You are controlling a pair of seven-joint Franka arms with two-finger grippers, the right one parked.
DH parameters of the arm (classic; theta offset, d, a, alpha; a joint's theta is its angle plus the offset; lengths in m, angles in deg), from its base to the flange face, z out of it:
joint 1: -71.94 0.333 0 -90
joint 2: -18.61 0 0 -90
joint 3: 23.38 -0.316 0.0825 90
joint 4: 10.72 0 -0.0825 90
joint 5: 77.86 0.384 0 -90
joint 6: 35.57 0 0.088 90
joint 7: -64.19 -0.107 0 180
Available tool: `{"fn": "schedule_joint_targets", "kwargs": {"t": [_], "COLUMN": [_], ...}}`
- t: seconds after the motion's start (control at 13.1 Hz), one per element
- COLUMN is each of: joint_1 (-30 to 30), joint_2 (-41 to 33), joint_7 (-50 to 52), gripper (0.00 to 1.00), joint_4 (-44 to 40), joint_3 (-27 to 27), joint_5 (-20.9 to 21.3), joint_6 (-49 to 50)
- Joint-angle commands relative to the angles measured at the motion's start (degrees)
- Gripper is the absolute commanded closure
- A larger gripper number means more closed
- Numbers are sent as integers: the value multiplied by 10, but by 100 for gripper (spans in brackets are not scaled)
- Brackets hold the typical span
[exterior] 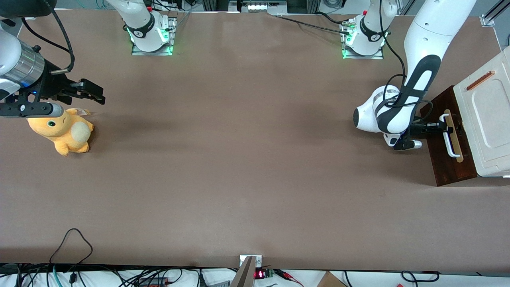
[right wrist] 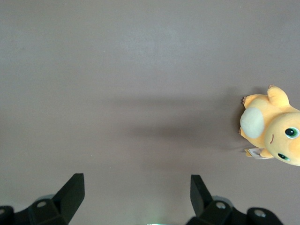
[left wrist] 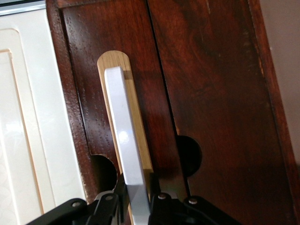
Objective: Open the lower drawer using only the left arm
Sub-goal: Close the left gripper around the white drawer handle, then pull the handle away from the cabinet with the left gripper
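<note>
1. The lower drawer point(exterior: 446, 159) sits at the working arm's end of the table point(exterior: 239, 167). Its front is dark brown wood with a glossy, strongly grained finish, and a vertical seam runs down it in the left wrist view.
2. A rounded-end strip of pale wood point(left wrist: 133, 122) lies on that front and carries the smooth white bar handle point(exterior: 449, 137), a flat bar with curved ends.
3. The left arm point(exterior: 402, 107), glossy white with black inset panels and black cables, reaches toward the drawer front from its 9 o'clock side in the front view.
4. The end effector point(exterior: 441, 125) is at the end of the handle farther from the front camera. Its black fingers point(left wrist: 161, 204) stand on either side of the white bar, closed around it.
5. Above the drawer is a cream-white panel point(exterior: 488, 119) with rounded corners, a raised border and a thin copper-coloured handle point(exterior: 480, 80).
6. A soft orange plush toy point(exterior: 63, 133) with a cream patch lies toward the parked arm's end of the matte brown table.
</note>
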Motion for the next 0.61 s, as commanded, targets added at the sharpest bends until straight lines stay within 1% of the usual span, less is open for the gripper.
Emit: {"fn": "schedule_joint_targets", "kwargs": {"t": [0.0,0.08,0.15,0.54], "joint_1": [-20,-21,-21,-24], "joint_2": [-10,-11,-13,-17], "joint_7": [-44,-44,-44,-44], "gripper": [100,100,100,100], "joint_4": [-24,-24,-25,-25], "joint_3": [33,44,50,70], "joint_5": [-7,-24,-31,-34], "joint_6": [-14,-14,-14,-14]}}
